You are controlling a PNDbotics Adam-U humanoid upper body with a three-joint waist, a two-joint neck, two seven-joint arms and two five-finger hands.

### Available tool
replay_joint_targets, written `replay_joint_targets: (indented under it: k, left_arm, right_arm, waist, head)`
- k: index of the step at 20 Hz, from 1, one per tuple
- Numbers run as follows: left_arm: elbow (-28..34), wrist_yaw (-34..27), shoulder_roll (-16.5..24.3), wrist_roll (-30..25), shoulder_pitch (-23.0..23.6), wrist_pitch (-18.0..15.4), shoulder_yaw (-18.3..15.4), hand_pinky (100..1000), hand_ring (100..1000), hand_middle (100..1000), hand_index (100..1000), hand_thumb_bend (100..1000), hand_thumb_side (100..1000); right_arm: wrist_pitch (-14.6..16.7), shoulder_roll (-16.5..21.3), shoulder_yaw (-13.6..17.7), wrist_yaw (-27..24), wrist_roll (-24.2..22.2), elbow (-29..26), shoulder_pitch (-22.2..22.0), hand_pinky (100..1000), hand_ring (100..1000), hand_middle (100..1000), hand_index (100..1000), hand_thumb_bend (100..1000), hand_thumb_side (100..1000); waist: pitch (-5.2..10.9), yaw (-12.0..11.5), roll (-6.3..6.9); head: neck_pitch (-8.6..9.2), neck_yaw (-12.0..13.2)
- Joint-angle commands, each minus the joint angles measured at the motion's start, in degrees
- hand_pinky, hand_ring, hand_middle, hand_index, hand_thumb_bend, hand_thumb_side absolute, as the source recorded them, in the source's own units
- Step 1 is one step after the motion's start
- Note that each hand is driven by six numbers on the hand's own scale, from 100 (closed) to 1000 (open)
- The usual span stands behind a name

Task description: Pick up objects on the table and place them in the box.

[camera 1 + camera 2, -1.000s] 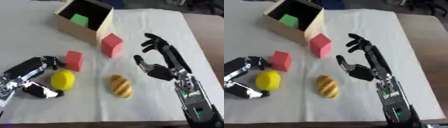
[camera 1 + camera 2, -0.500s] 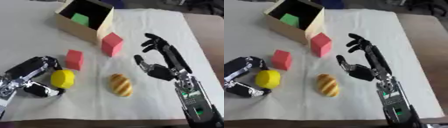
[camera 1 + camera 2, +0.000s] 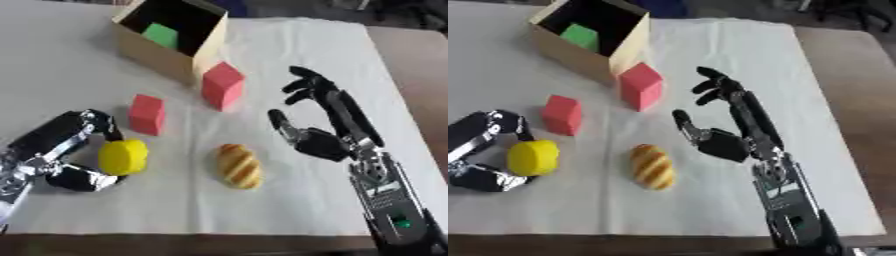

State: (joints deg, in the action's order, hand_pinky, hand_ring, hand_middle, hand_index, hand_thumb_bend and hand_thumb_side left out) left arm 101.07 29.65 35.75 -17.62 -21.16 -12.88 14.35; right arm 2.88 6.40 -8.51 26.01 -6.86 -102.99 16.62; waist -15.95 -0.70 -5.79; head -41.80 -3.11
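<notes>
My left hand sits low at the left of the bench, fingers and thumb curled round the yellow block. One finger arcs over the block's far side and the thumb wraps under its near side, so the block is held between them while it rests on the white cloth. Just beyond that hand stands the small red block, upright and close to the curled finger; I cannot tell whether they touch.

My right hand is at the right, palm facing left, fingers loosely curled and reaching left with the thumb sticking out toward the middle of the cloth. It holds nothing and touches none of the objects.

Between the two hands, nearer to me, lies the bread roll, lengthwise toward me, golden with darker stripes, apart from both hands. Further out, left of the right hand's fingertips, stands the larger red block, tilted a little on the cloth and just beside the near corner of the cardboard box. The box sits at the far left of the cloth, open at the top, with a green block lying inside it on the dark floor of the box.
</notes>
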Motion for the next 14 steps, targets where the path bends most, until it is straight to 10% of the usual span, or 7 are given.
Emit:
replay_joint_targets:
  k: [1,14]
  left_arm:
    - [4.3,-5.4,5.0,-0.5,-1.9,1.4,-1.3,759,577,503,583,442,166]
    - [2.4,-14.3,13.2,1.5,-15.3,6.5,-3.3,754,589,521,610,490,144]
  right_arm:
    - [0.0,0.8,0.3,-0.3,0.2,-0.8,0.5,840,653,678,925,331,391]
    - [0.3,0.8,-0.2,-0.5,-0.3,-0.4,0.1,840,653,678,925,332,391]
  waist:
    - [0.45,0.2,0.85]
    - [1.05,1.1,0.87]
  head:
    - [-0.02,0.0]
    - [-0.46,0.6]
